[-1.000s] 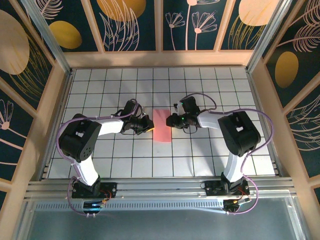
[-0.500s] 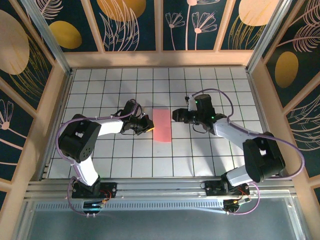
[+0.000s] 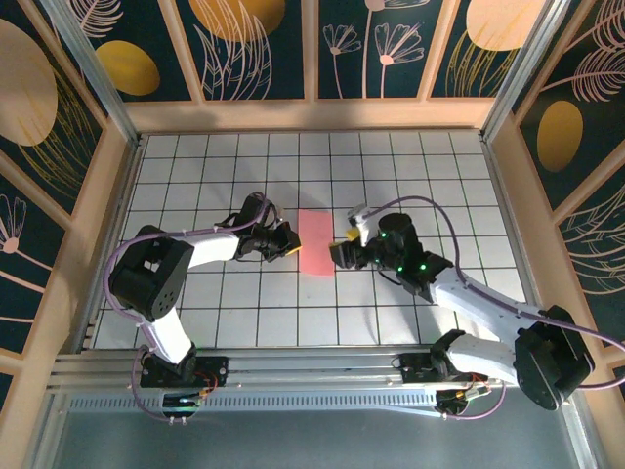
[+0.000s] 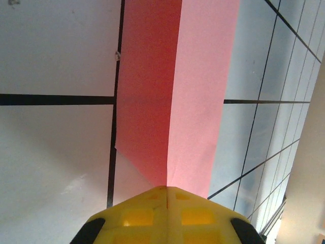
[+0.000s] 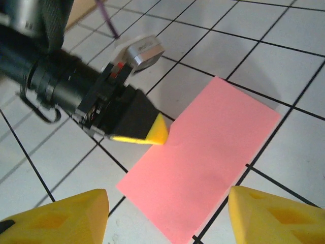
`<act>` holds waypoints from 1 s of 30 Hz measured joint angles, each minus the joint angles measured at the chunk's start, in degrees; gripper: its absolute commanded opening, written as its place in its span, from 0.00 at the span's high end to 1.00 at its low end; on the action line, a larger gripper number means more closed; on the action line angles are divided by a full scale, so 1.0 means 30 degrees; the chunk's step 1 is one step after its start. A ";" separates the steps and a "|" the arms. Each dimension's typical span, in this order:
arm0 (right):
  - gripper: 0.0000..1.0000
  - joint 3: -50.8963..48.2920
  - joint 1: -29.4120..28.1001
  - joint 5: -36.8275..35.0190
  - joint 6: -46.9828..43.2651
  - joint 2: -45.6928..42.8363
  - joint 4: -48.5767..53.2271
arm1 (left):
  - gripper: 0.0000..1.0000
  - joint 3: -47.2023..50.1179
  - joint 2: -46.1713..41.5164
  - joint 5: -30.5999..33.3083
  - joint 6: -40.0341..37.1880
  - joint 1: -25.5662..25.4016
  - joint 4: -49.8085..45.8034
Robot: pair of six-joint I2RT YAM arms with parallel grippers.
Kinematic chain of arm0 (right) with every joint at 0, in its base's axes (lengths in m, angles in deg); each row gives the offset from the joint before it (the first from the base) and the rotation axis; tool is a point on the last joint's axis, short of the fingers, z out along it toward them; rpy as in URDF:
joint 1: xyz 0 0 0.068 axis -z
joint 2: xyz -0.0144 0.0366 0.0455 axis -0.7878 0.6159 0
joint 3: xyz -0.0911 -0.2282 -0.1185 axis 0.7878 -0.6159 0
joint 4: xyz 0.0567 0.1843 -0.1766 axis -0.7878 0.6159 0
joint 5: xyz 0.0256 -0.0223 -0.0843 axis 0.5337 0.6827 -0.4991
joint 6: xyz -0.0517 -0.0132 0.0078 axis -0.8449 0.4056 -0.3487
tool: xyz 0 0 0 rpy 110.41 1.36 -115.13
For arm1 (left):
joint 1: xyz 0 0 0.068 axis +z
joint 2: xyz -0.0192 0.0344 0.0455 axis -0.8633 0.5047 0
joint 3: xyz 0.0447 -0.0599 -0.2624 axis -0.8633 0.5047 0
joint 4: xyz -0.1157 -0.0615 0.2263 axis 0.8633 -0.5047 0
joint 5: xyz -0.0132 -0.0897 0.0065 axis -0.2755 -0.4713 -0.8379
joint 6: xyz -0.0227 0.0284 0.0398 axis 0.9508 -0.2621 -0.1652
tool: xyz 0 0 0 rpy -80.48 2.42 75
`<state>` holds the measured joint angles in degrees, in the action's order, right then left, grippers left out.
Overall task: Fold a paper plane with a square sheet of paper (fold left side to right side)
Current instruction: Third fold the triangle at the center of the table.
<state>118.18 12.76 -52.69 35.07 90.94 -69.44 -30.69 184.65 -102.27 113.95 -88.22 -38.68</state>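
Rightward, left arm stretched low, closed jaws touching paper.

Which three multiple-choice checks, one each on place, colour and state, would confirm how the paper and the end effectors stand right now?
1. The folded paper lies:
A) between the left end effector and the right end effector
B) against the far wall
C) on the right arm's base

2. The paper is:
A) blue
B) salmon-pink
C) white

3. The right end effector is:
A) shut on the paper
B) shut and empty
C) open

Key:
1 A, since the top view shows one end effector at each side of the sheet.
2 B, since it reads pink in every view.
3 C, since its yellow fingers stand wide apart in the right wrist view, with nothing between them.
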 measured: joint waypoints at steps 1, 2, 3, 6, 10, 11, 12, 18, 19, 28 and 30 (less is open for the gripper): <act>0.35 -0.0095 -0.0729 -0.0576 -0.0736 0.0058 -0.0029 | 1.00 0.0000 -0.0029 0.0036 0.0051 0.0000 -0.0007; 0.35 -0.0168 -0.1486 -0.1129 -0.1472 0.0182 -0.0036 | 1.00 0.0000 -0.0044 0.0058 0.0058 0.0000 -0.0007; 0.34 -0.0204 -0.2310 -0.1741 -0.2178 0.0444 -0.0051 | 1.00 0.0000 -0.0044 0.0058 0.0080 0.0000 -0.0007; 0.34 -0.0211 -0.4422 -0.3417 -0.3869 0.1734 -0.0117 | 1.00 0.0000 -0.0044 0.0117 0.0138 0.0000 -0.0015; 0.35 -0.0211 -0.6171 -0.5552 -0.4925 0.3796 -0.0379 | 1.00 0.0036 -0.0044 0.0117 0.0328 0.0000 0.0007; 0.35 -0.0211 -0.6448 -0.5974 -0.5020 0.4182 -0.0495 | 1.00 0.0058 -0.0044 0.0109 0.0342 -0.0015 0.0007; 0.35 -0.0219 -0.6761 -0.6462 -0.5049 0.4634 -0.0714 | 1.00 0.0087 -0.0051 0.0109 0.0372 -0.0036 0.0000; 0.36 -0.0219 -0.7883 -0.9027 -0.4932 0.7344 -0.2769 | 1.00 0.0219 -0.0051 0.0102 0.0481 -0.0102 0.0007; 0.36 -0.0219 -0.7992 -0.9391 -0.4925 0.7781 -0.3133 | 1.00 0.0226 -0.0051 0.0109 0.0481 -0.0102 0.0007; 0.41 -0.0146 -0.8087 -1.1519 -0.4969 0.9981 -0.5741 | 1.00 0.0270 -0.0051 0.0109 0.0488 -0.0102 0.0007; 0.45 -0.0029 -0.8087 -1.1693 -0.5100 1.0280 -0.6054 | 1.00 0.0270 -0.0051 0.0102 0.0488 -0.0102 0.0007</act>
<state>118.10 -11.50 -87.77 19.77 121.78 -87.60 -29.88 184.50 -101.96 115.42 -88.53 -38.66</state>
